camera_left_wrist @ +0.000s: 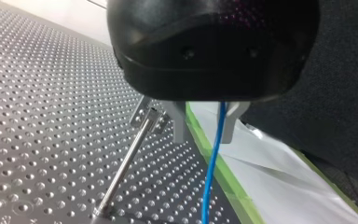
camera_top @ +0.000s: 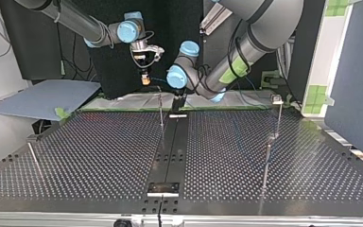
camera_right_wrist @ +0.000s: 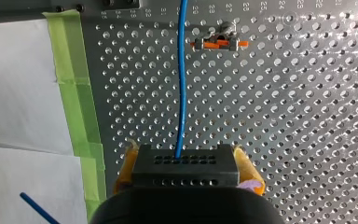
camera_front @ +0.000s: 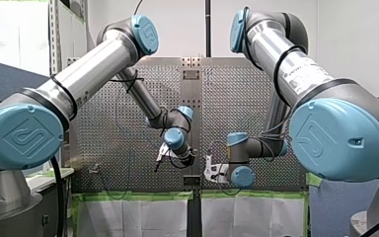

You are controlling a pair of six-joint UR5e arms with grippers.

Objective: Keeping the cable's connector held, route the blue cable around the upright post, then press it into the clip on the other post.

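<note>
The blue cable (camera_right_wrist: 182, 84) runs out of a black perforated connector (camera_right_wrist: 184, 168), and my right gripper (camera_right_wrist: 186, 175) is shut on that connector with its yellow pads. In the left wrist view the cable (camera_left_wrist: 213, 163) hangs between the two metal fingers of my left gripper (camera_left_wrist: 205, 140), which stand apart around it, close to one finger. An upright post with a clip head (camera_left_wrist: 145, 119) stands just beside those fingers. A clip with orange parts (camera_right_wrist: 219, 43) lies ahead of the connector, beside the cable. In the top view both grippers hover at the table's far edge, right (camera_top: 144, 79) and left (camera_top: 177, 104).
A thin post (camera_top: 160, 111) stands at the top view's centre, two more (camera_top: 278, 116) (camera_top: 266, 163) at its right, one (camera_top: 34, 158) at its left. Green tape (camera_right_wrist: 77, 107) and white sheeting border the perforated plate (camera_top: 99, 151). A black rail (camera_top: 170, 151) runs down the middle.
</note>
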